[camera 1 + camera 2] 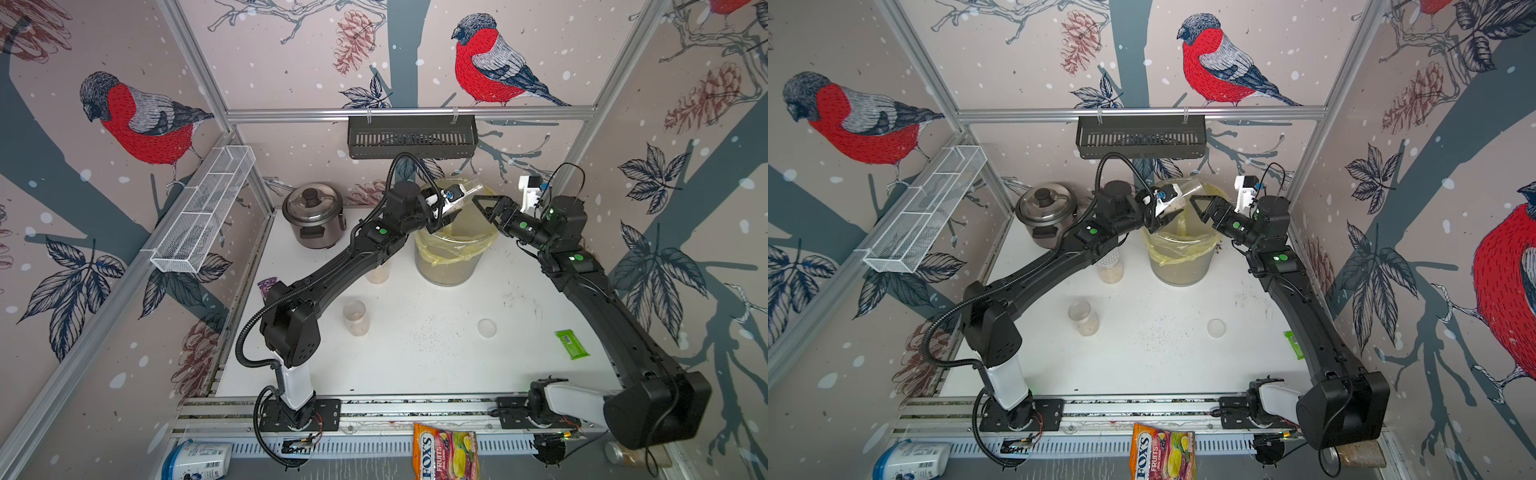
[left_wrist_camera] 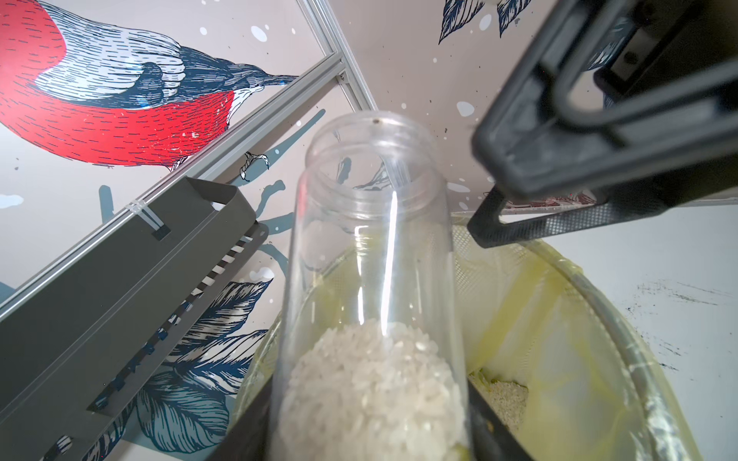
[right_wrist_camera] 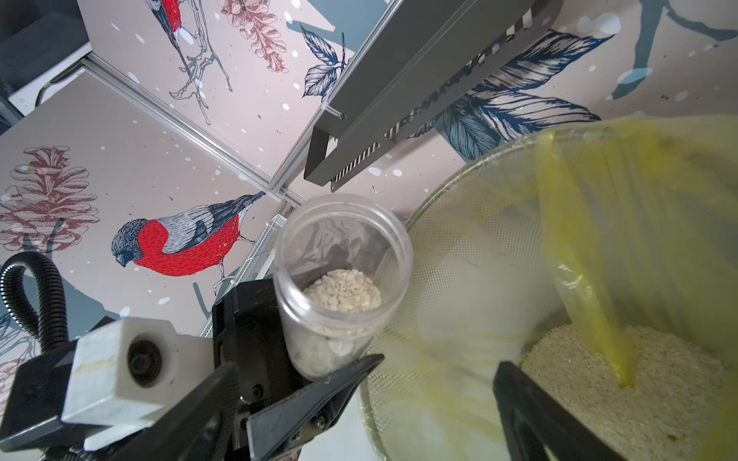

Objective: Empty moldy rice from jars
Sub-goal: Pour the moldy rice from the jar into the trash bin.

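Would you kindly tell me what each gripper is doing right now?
Left gripper: shut on the lidless jar holding rice.
Right gripper: open, holding nothing.

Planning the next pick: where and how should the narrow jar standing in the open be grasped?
Take the standing jar by its round wall, about mid-height, jaws level, probably coming from the bare table at the middle. It is upright and narrow, and the left arm crosses behind it.

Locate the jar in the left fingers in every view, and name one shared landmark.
Top view: jar upper centre, at the bin's far rim.
Top view: jar upper centre too.
Left wrist: jar fills the centre.
Right wrist: jar at centre, mouth toward camera.
Landmark: the yellow-bagged bin, in all four.
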